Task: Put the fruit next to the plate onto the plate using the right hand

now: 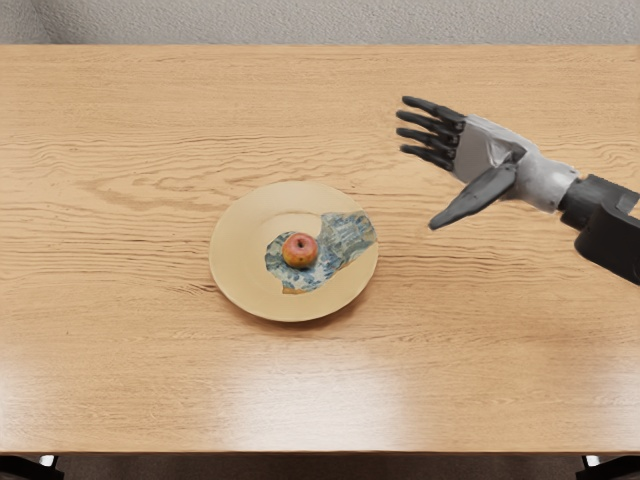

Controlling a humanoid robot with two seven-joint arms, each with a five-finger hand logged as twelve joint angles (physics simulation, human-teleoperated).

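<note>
A small red-orange apple (300, 250) lies on the tan round plate (245, 255), resting on the blue-grey patterned patch near the plate's middle. My right hand (440, 160) hovers above the table to the right of the plate, well apart from the apple. Its dark fingers (430, 130) are spread straight toward the left and the thumb points down-left; it holds nothing. The right arm comes in from the right edge. No left arm shows.
The wooden table (120, 150) fills the view, with its far edge against a grey wall and its near edge at the bottom. Dark stand parts show under both bottom corners.
</note>
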